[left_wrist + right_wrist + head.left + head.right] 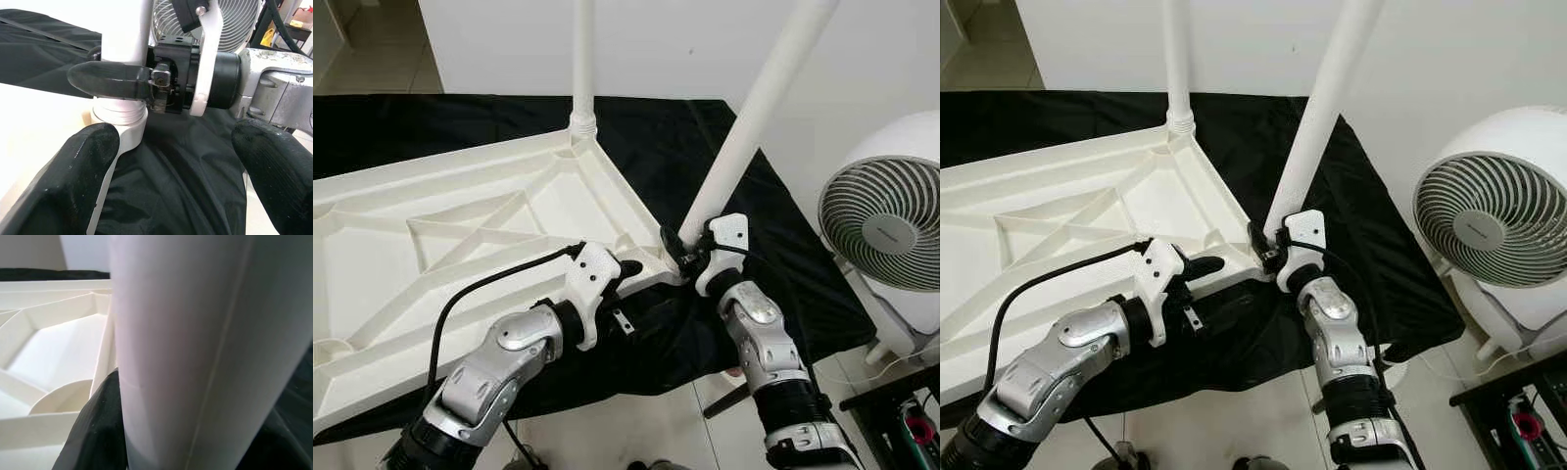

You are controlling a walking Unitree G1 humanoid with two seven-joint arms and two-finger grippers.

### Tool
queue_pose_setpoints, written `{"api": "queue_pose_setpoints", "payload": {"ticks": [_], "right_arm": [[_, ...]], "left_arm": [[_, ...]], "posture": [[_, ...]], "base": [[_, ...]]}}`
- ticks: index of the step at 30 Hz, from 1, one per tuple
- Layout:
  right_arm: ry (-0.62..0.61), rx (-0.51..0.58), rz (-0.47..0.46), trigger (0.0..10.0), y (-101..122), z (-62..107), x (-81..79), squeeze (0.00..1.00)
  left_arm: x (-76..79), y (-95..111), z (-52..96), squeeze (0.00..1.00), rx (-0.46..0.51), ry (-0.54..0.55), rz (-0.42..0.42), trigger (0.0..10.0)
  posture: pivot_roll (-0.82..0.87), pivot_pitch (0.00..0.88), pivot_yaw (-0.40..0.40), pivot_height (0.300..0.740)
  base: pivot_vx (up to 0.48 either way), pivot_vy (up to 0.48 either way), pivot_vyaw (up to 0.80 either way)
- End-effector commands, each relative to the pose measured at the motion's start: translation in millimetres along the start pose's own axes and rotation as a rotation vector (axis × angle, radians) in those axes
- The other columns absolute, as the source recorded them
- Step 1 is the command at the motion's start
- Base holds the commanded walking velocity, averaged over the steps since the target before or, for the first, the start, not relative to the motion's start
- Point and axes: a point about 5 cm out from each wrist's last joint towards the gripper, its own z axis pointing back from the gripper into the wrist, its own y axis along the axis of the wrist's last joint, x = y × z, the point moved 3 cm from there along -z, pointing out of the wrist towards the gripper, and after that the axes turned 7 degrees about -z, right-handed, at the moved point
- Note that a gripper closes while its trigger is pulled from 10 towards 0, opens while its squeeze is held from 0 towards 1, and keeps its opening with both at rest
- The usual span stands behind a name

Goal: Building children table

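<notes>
Tabletop: we are working over the white ribbed plastic tabletop [460,245], lying upside down on black cloth [705,166].
Leg: our right gripper [690,253] is clamping the white tubular leg [754,117] at the 3 o'clock corner socket.
Left gripper [625,269]: hovering spread beside that corner.
Risk: we are judging the tilted leg may bind crooked.

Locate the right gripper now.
The right gripper is at the tabletop's near right corner, fingers closed around the base of the tilted leg, with the fan to its right.
</notes>
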Motion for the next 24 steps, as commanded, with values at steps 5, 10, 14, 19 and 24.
{"api": "queue_pose_setpoints", "payload": {"ticks": [5,10,14,19,24], "right_arm": [[-0.174,-0.083,-0.062,10.0,-24,6.0,2.9,0.00],[-0.321,-0.056,-0.046,10.0,-18,6.3,3.1,0.00],[-0.394,-0.031,-0.039,10.0,-13,5.2,3.9,0.00],[-0.339,-0.036,-0.055,10.0,-15,3.6,-11.7,0.00],[-0.224,-0.009,-0.122,10.0,-9,5.0,-13.5,1.00]], "left_arm": [[10.3,1,-0.8,0.00,0.013,-0.084,0.011,10.0],[9.1,2,-1.1,0.00,0.021,-0.069,0.015,10.0],[9.6,1,-1.7,0.00,0.021,-0.068,0.016,10.0],[9.4,2,-2.7,0.00,0.026,-0.067,0.015,10.0],[7.4,4,-3.4,0.00,0.033,-0.057,0.015,10.0]], "posture": [[0.08,0.113,-0.089,0.740],[0.09,0.106,-0.105,0.740],[0.09,0.099,-0.105,0.740],[0.09,0.093,-0.107,0.740],[0.09,0.086,-0.113,0.740]], "base": [[0.000,0.000,0.00],[0.000,0.000,0.00],[0.000,0.000,0.00],[0.000,0.000,0.00],[0.000,0.000,0.00]]}}
